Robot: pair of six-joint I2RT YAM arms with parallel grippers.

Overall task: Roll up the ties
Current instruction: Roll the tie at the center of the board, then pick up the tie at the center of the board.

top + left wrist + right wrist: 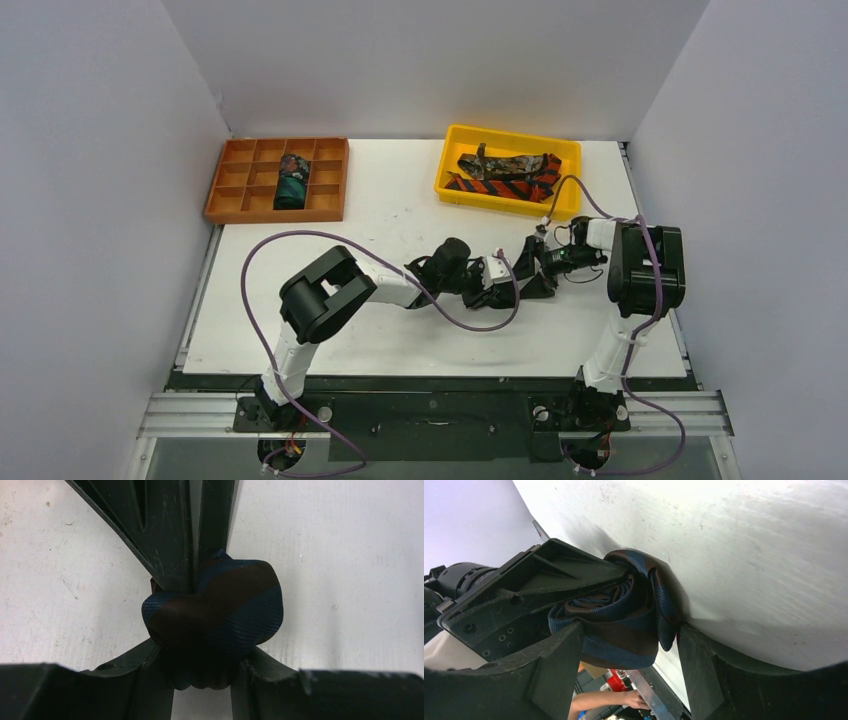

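Left jaws grip the rolled tie (624, 622) as the right ones open — right wrist alone shows its coils.

We see two arms built alike, the left arm (320, 295) and the right arm (645, 265), each made of white tubular links joined by chunky matte black joint housings. A thin purple cable (300, 233) trails off each in loose loops. Up close, the flat, angular black plastic fingers (165, 535) look finely scratched, and the blocky black gripper body (499, 625) is dotted with small round screw holes.
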